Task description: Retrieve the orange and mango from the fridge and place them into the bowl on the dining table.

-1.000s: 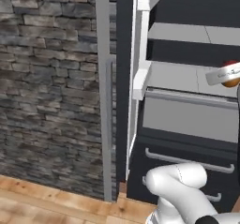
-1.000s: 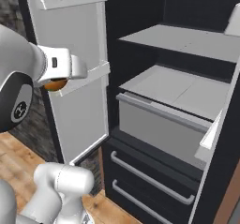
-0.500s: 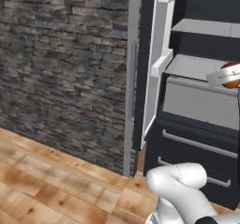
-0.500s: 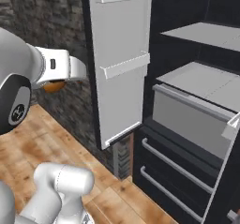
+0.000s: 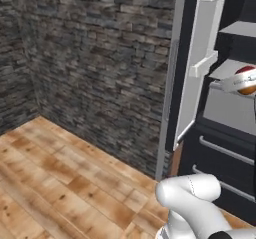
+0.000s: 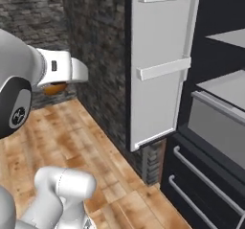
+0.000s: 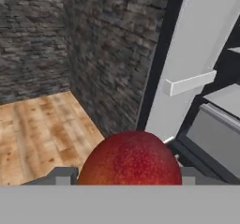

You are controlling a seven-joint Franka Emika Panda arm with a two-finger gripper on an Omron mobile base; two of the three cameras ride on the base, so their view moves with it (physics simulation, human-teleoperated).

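Red-blushed and rounded, the mango (image 7: pixel 130 158) sits clamped in the hand (image 7: pixel 123 176), swelling up at six o'clock of the hand view with a grey finger end poking out on either side of it; its long axis cannot be judged, since the lower half is cut off. In the left base view the same fruit shows at three o'clock, held out at the arm's tip with the fridge's (image 5: pixel 227 133) grey shelves behind it; in the right base view it peeks out orange at nine o'clock under the white wrist. The open fridge door (image 6: pixel 160 65) stands at about one o'clock of the hand, the stone wall (image 5: pixel 95 68) and wooden floor (image 6: pixel 72 142) spread from nine to twelve. What matters for the next move is the way to the bowl on the dining counter, and neither appears here, so their direction from the hand is unknown; I judge the base must turn away from the fridge to find them. The orange's whereabouts cannot be made out either.
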